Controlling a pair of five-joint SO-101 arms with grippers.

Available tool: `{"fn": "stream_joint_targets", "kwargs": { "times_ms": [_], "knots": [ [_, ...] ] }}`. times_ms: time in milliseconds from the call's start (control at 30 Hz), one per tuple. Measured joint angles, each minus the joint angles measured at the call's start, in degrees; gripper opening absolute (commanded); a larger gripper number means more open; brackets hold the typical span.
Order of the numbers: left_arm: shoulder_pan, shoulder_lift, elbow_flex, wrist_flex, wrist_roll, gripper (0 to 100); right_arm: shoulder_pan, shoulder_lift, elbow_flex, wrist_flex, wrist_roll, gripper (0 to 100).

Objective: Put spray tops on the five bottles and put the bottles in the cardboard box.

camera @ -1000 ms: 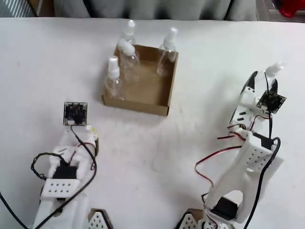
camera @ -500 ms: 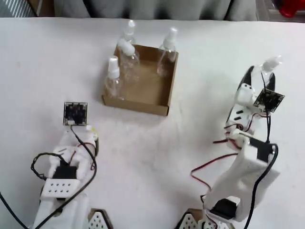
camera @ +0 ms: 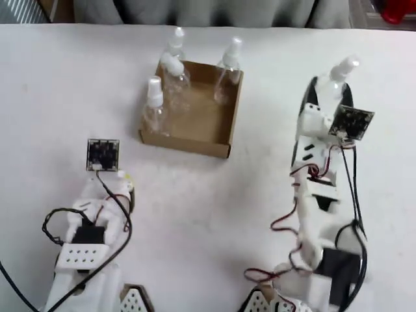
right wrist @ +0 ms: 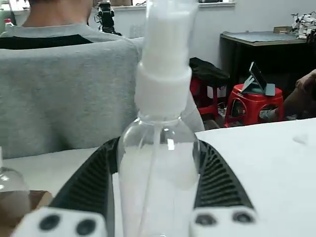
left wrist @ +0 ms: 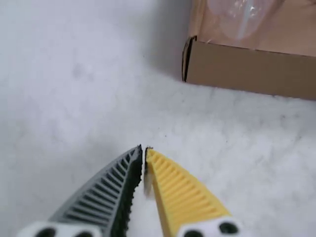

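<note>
High view looks down over the whole surface (camera: 52,78). Left wrist view sits low and close, facing the cardboard box (left wrist: 247,74) both share; right wrist view faces level toward the room (right wrist: 237,19) behind.

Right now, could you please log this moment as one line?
right gripper: holding capped bottle | left gripper: shut | box: four bottles
</note>
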Motion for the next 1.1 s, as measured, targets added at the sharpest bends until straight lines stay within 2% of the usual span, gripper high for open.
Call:
{"fn": "stream_joint_targets", "kwargs": {
  "times_ms": [100, 267, 500, 700, 833, 1033, 1100],
  "knots": [
    [0.0, 0.0, 0.0, 0.0, 0.0, 2, -3.4, -5.8, 1.6, 3.7, -0.2, 1.6],
    [0.0, 0.0, 0.0, 0.0, 0.0, 2, -11.8, -13.6, 4.0, 3.9, -0.2, 1.6],
    [0.0, 0.0, 1.2, 0.0, -0.9, 2, -22.7, -16.1, 4.1, 3.9, -0.2, 1.6],
    [0.0, 0.0, 1.2, -1.1, -2.0, 2, -28.1, -14.7, 1.6, 3.9, -0.2, 1.6],
    [0.0, 0.0, 1.2, -1.1, -2.0, 2, -29.0, -9.3, -1.8, 3.9, -0.2, 1.6],
    [0.0, 0.0, 1.2, -1.4, -2.0, 2, -32.2, -9.0, -2.2, 3.9, -0.2, 1.6],
    [0.0, 0.0, 1.2, -1.4, 0.0, 2, -32.7, -9.5, -2.2, 4.2, -0.2, 1.6]
  ]
}}
